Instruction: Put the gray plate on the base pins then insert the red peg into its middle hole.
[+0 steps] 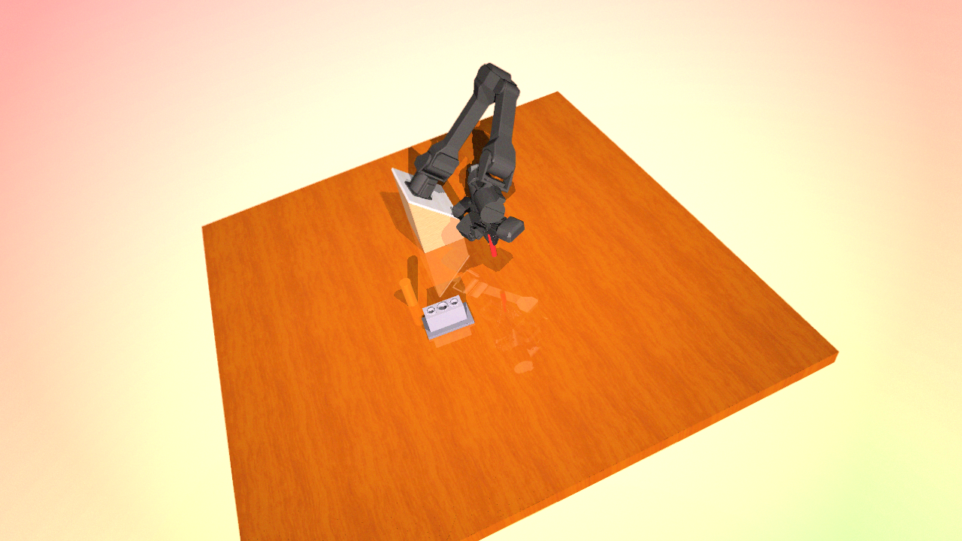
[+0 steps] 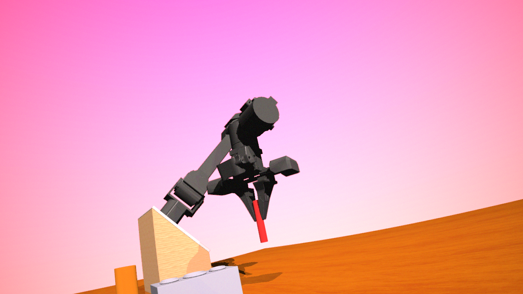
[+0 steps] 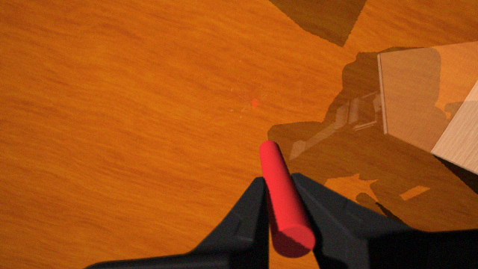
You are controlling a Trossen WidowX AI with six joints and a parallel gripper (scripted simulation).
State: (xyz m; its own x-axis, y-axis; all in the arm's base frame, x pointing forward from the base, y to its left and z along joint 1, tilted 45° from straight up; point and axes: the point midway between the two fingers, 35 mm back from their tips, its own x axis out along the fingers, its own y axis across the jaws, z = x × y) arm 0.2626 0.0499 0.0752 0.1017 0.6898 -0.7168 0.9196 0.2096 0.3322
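The red peg (image 1: pixel 494 249) (image 2: pixel 261 230) (image 3: pixel 278 181) is held between my gripper's fingertips (image 1: pixel 490 237) (image 2: pixel 259 218) (image 3: pixel 279 183). My gripper is shut on it, and the peg hangs above the table, slightly tilted in the exterior view, its lower end pointing down. The light gray plate (image 1: pixel 448 318) (image 2: pixel 197 284), a block with three holes in a row along its top, sits on the darker gray base (image 1: pixel 452 330) and looks level. The peg is behind and to the right of it in the top view. The base's pins cannot be made out.
A pale wooden wedge (image 1: pixel 437 229) (image 2: pixel 171 245) (image 3: pixel 461 138) with a white sloping top carries the arm's foot, behind the plate. An orange cylinder (image 1: pixel 408 293) (image 2: pixel 126 280) stands just left of the plate. The glossy wooden table (image 1: pixel 605 322) shows reflections and shadows.
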